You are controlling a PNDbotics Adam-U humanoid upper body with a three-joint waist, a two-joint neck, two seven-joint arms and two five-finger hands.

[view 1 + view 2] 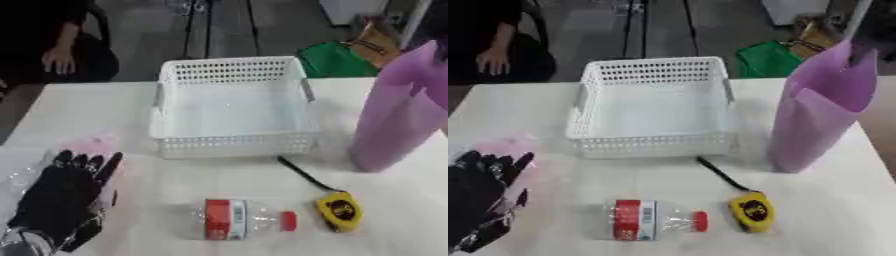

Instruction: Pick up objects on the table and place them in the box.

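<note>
A clear plastic bottle (234, 219) with a red label and red cap lies on its side near the table's front. Right of it lies a yellow tape measure (339, 211) with a black strap trailing toward the basket. The white perforated basket (231, 143) stands mid-table with nothing in it. My left hand (59, 197) lies open at the front left, its straight fingers over a pink item in clear wrap (89, 145). A tall purple bag (817, 112) stands upright at the right. A dark shape (878, 30), perhaps my right hand, meets its top corner.
The table's right edge (881, 165) runs close behind the purple bag. Beyond the far edge sit a green object (331, 59) and a cardboard box (374, 42) on the floor. A seated person shows at the far left.
</note>
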